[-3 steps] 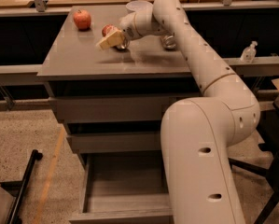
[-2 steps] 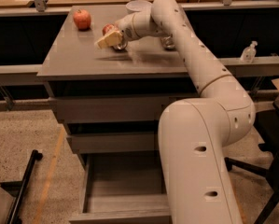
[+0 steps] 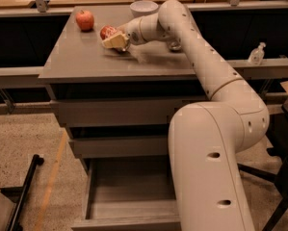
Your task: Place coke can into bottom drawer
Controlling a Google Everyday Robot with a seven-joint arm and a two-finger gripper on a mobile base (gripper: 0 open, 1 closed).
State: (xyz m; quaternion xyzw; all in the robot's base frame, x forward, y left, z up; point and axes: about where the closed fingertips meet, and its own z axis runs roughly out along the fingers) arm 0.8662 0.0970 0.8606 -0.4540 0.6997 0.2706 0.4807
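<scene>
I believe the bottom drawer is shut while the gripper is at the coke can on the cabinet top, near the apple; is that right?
Not quite: the bottom drawer is pulled open, not shut, as the camera view shows. The rest holds: the gripper is at the coke can on the cabinet top, near the apple.

coke can (image 3: 106, 32): red, on cabinet top (image 3: 81, 57), at gripper (image 3: 116, 41) | bottom drawer (image 3: 129, 191): pulled open (shallow grey tray)
</scene>
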